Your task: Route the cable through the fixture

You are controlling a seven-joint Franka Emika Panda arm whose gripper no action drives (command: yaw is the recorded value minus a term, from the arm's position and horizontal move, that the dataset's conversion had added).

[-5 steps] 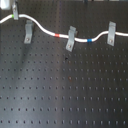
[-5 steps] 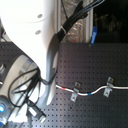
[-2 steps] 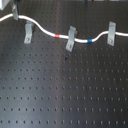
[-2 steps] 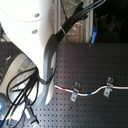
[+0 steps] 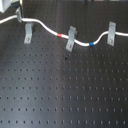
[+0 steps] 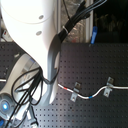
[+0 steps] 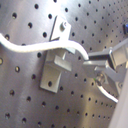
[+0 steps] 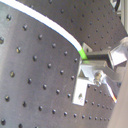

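We see black perforated tabletop (image 5: 65,95), regular hole grid, dull sheen. White cable (image 5: 47,29) runs across far side, draped through two of three grey clips. Middle fixture (image 5: 70,38) as landmark: red band (image 5: 60,35) just beside it, blue band (image 5: 91,44) between it and end clip (image 5: 112,34); third clip (image 5: 29,33) on its other side. White arm (image 6: 37,45) with black wire bundle fills second exterior view. Claw (image 7: 102,65) clenched on cable in first wrist view, beside a clip (image 7: 55,62). Background clutter blurred.

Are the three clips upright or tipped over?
Upright: in the first exterior view each clip stands on the board, the cable running past them.
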